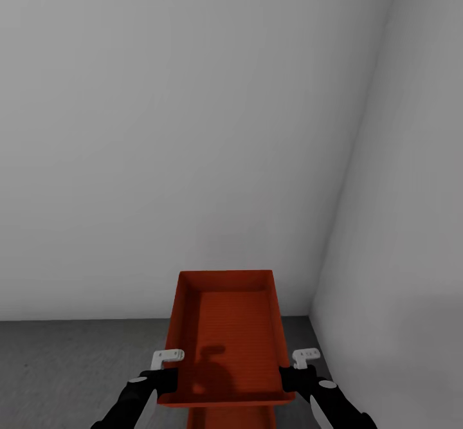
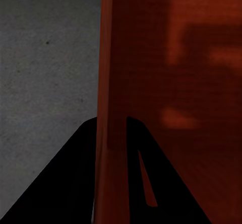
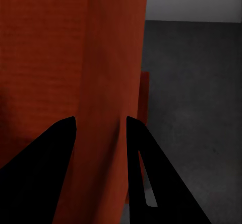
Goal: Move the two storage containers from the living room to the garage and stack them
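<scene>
Left claw [image 1: 168, 368] is pinching the left long wall of the upper container [image 1: 226, 332], one finger inside and one outside. In the left wrist view the red wall runs right btwn the two dark fingers [image 2: 80, 183], so it's clamped on. Right claw [image 1: 297, 368] does the same on the opposite wall, and the right wrist view shows its fingers [image 3: 45, 168] straddling the red plastic w/ the wall squeezed in the gap. So both claws are closed on the same bin, carrying it level and open side up.

Right below, a strip of the second container [image 1: 228, 416] peeks out at the bottom edge of the head view. The right wrist cam also catches a bit of red lower down, prob that same bin. It seems to sit on the floor [image 1: 71, 365], dark speckled concrete, w/ pale grey walls [image 1: 193, 127] meeting in a corner ahead, so imo this is the garage.

Progress: both bins look to be in the garage and one's prob already down. The held one lines up over it, but can't tell if it's touching or nested yet. What's left afaict: lower it, seat it, let go w/ both claws.
</scene>
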Robot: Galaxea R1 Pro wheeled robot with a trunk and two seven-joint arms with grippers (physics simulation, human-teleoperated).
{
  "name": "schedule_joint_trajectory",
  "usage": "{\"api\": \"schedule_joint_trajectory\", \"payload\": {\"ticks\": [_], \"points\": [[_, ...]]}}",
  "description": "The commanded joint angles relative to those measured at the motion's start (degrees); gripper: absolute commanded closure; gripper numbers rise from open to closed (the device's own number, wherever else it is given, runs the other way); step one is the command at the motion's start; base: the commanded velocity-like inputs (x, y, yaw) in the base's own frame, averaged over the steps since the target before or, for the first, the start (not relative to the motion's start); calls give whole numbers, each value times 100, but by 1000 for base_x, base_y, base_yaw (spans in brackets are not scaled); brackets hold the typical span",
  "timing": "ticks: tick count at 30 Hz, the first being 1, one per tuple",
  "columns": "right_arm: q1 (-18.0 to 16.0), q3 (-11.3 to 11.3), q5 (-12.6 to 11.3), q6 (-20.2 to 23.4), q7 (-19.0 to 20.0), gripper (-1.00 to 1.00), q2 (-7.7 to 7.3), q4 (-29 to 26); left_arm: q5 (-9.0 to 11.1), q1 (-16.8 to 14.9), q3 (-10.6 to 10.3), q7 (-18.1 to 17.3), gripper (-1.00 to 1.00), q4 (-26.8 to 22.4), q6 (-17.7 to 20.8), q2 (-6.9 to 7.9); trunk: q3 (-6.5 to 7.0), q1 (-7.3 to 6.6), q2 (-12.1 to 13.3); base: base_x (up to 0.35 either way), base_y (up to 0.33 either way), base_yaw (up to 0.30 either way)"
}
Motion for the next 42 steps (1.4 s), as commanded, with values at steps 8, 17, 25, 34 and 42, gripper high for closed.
{"api": "schedule_joint_trajectory", "payload": {"ticks": [8, 17, 25, 34, 42], "points": [[-4, 41, -74, -95, 169, 100, -3, -118, -87, 1, -7, 157, 100, 3, 46, 6, -9, 1, -7, 0, 0, 0], [-4, 37, -73, -95, 169, 100, -3, -118, -87, 1, -6, 157, 100, 3, 46, 6, -9, 1, -7, 0, 0, 0], [-4, 38, -81, -95, 169, 100, -3, -118, -87, 0, -6, 157, 100, 3, 46, 9, -18, 1, -7, 0, 0, 0], [-4, 40, -85, -95, 169, 100, -3, -118, -87, 0, -6, 157, 100, 3, 46, 6, -96, 1, -7, 0, 0, 0], [-4, 35, -89, -95, 169, 100, -3, -118, -87, 0, -6, 157, 100, 3, 46, 11, -170, 1, -7, 0, 0, 0]]}}
